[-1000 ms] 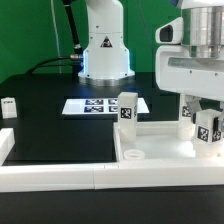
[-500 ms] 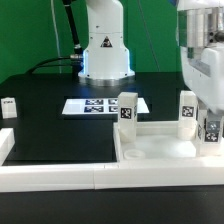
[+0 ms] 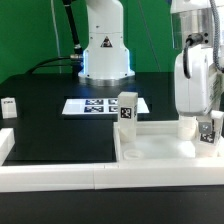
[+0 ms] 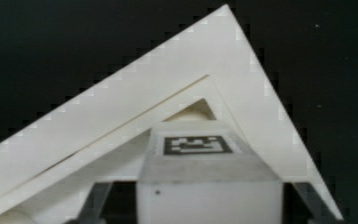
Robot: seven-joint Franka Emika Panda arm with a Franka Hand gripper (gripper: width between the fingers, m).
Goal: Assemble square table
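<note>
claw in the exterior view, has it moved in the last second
Yes. The claw, gripping a leg, has turned in place, wide face giving way to a narrow side, no nearer the free-standing leg on the exterior view's left.

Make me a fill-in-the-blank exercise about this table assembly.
1. The pincer holds one leg over a ___ of the tabletop.
2. Another leg stands ___ on the tabletop.
3. A third leg rests apart on the ___ work surface.
Missing words: corner, upright, black.
</note>
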